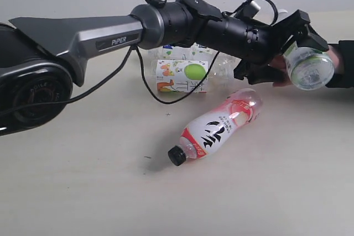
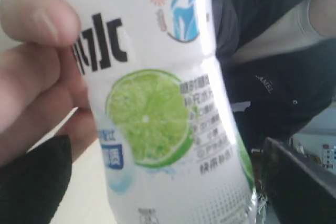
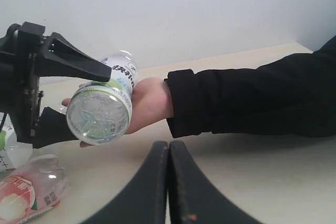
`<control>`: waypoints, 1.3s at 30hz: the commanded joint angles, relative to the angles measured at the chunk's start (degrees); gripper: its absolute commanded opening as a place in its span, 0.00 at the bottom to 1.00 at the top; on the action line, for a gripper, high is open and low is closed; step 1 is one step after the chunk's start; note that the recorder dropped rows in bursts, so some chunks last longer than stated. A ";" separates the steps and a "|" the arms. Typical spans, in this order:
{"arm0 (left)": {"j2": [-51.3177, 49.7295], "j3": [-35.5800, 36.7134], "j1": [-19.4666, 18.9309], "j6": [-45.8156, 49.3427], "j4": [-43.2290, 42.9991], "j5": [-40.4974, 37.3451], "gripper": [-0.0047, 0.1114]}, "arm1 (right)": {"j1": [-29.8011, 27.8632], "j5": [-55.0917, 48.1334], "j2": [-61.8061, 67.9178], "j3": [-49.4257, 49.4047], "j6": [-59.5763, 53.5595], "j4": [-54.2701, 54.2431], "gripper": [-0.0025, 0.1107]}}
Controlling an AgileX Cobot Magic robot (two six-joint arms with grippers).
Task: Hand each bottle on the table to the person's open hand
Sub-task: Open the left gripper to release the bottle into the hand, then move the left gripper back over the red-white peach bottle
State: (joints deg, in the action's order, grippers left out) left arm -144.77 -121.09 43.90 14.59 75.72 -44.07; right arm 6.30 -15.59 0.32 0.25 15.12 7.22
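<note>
The lime-slice bottle point(image 1: 308, 68) lies in the person's hand point(image 1: 333, 56), base toward the exterior camera. In the left wrist view the thumb point(image 2: 37, 19) presses on its label point(image 2: 152, 119). My left gripper point(image 1: 287, 53) reaches across to the right and straddles this bottle, and a narrow gap shows between each finger point(image 2: 37, 182) and the bottle, so it is open. The red bottle with black calligraphy point(image 1: 218, 128) lies on the table point(image 1: 83, 192). A green-fruit bottle point(image 1: 182, 75) lies behind the left arm. My right gripper point(image 3: 169, 150) is shut and empty, well above the table.
The person's black sleeve point(image 3: 252, 98) stretches in from the right edge. A black cable point(image 1: 149, 84) hangs from the left arm over the table. More clear plastic point(image 1: 224, 70) shows behind the arm, partly hidden.
</note>
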 commanded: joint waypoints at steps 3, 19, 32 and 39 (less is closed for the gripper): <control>3.73 -0.40 -2.87 6.29 -0.24 -8.48 0.84 | -0.27 0.50 -0.32 -0.25 -0.07 0.38 0.02; 11.56 -0.40 -10.29 10.14 -13.60 -25.89 0.05 | -0.27 0.50 -0.32 -0.25 -0.07 0.38 0.02; 21.26 11.44 -9.94 10.80 -34.60 -23.57 0.04 | -0.27 0.50 -0.32 -0.25 -0.07 0.38 0.02; 32.17 27.82 -9.94 12.82 -40.00 -9.55 0.04 | -0.27 0.50 -0.32 -0.25 -0.07 0.38 0.02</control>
State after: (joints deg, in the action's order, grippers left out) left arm -117.14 -98.53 33.81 26.37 37.77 -58.66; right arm 6.30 -15.59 0.32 0.25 15.12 7.22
